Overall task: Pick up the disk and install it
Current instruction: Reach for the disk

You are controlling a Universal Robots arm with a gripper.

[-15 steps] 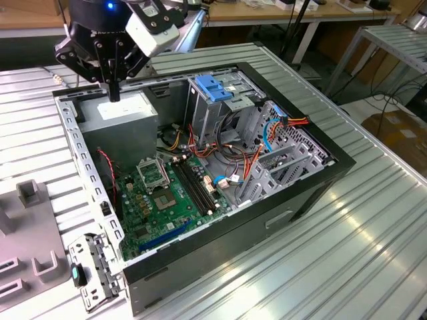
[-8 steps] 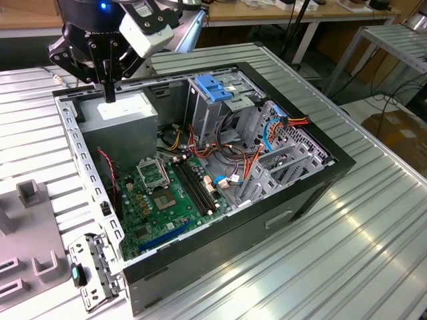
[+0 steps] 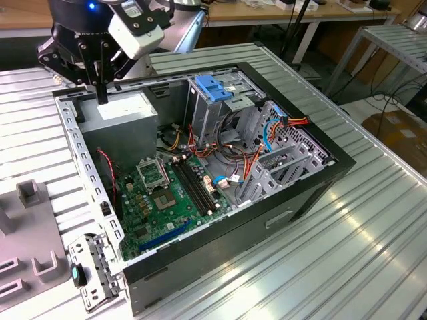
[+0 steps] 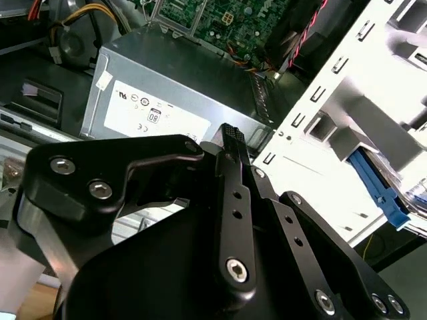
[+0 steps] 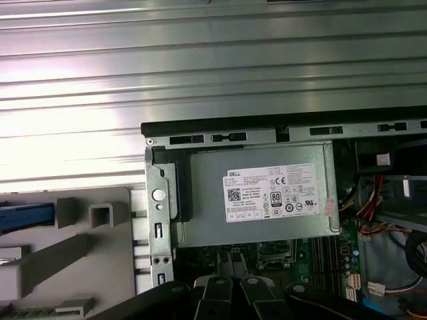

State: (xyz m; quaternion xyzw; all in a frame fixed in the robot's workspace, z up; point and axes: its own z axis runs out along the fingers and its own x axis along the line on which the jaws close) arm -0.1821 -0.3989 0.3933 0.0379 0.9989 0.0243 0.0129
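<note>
A ribbed metal surface carries an open computer case, lying on its side. In the exterior view a grey moulded fixture sits at 8 o'clock from the case, just beside its rear wall.

Inside the case, a grey power supply fills the 10 o'clock corner. A green motherboard lies flat towards 7 o'clock. A metal drive cage with a blue bracket on top stands at 12 o'clock. Red, orange and blue cables are bundled towards 3 o'clock.

The gripper hovers over the power supply's edge nearest the rear wall, jaws closed on nothing.

The disk lies in the fixture outside the case, its blue rail showing in both wrist views, well apart from the gripper.
</note>
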